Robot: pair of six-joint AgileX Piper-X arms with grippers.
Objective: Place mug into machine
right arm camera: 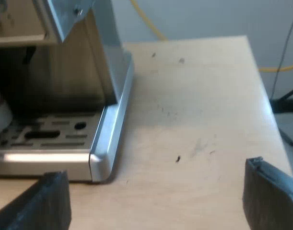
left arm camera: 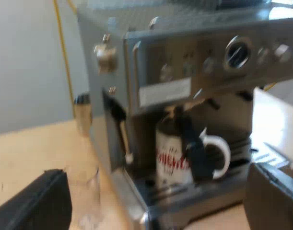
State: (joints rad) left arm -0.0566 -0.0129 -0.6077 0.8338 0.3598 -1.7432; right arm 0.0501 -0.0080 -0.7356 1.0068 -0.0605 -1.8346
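Looks placed: white mug with red lettering (left arm camera: 169, 155) sits on steel espresso machine (left arm camera: 184, 57) drip tray. Both wide, empty: left end effector (left arm camera: 156, 191), right end effector (right arm camera: 156, 187). Back off straight, don't clip the handle.

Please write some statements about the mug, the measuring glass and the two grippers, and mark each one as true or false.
1. The mug stands upright on the drip tray of the espresso machine. True.
2. The left gripper grips the mug. False: its jaws are open, hold nothing and are apart from the mug.
3. A measuring glass stands on the table beside the espresso machine. True.
4. The right gripper has shut jaws. False: they are open over the table.
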